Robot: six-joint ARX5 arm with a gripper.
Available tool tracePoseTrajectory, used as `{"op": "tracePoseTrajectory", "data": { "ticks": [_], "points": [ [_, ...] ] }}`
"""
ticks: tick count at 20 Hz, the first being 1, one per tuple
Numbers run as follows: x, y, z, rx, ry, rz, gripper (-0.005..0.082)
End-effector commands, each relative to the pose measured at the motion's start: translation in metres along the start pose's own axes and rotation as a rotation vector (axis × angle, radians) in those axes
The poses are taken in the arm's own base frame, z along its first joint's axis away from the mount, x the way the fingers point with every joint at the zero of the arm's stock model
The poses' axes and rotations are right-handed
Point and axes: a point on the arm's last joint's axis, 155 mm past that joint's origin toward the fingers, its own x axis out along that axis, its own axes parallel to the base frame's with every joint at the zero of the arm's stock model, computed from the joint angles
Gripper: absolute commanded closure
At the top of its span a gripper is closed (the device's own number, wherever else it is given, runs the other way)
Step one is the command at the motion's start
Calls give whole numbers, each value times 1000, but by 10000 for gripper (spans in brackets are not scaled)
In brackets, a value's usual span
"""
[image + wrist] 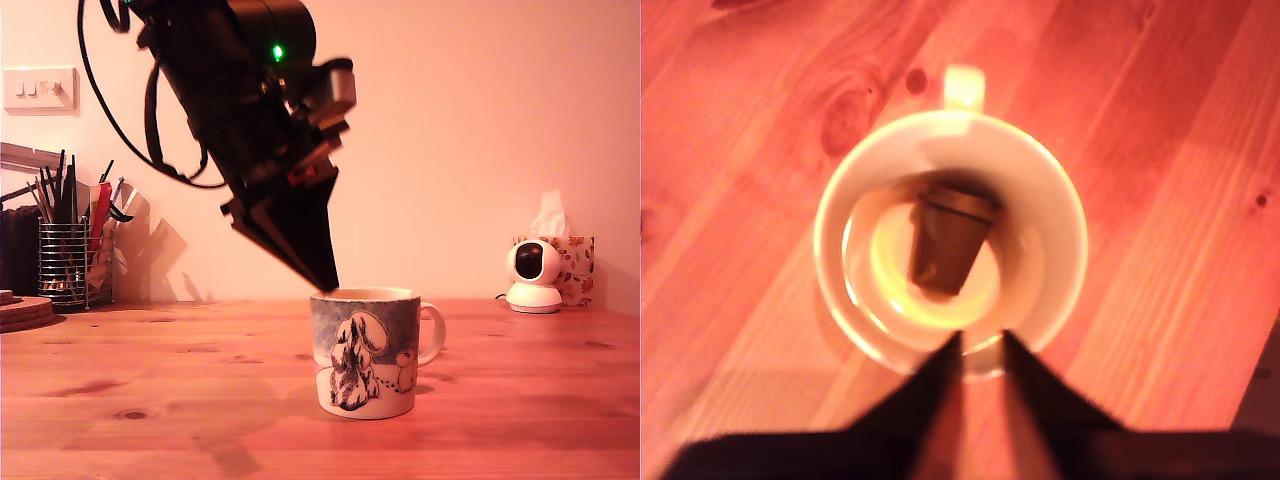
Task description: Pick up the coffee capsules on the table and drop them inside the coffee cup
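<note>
A: We count one coffee capsule [945, 245] and one coffee cup [365, 352] on the table [150, 400] — the capsule lies tilted inside the cup, against its inner wall.

B: We log the gripper [982, 345] above the cup's rim, fingertips a narrow gap apart, nothing between them.

A: Other containers — one wire mesh pen holder [62, 262] at the exterior view's left, packed with pens; one tissue box [572, 262] at its right, behind one small white camera [532, 275].
</note>
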Motion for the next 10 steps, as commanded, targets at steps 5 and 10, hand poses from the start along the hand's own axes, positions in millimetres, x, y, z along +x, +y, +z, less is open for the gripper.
{"op": "tracePoseTrajectory", "data": {
  "ticks": [5, 10],
  "points": [
    [-49, 10, 30, -14, -158, 48, 792],
    [-72, 25, 38, -84, -225, 77, 792]
  ]
}}
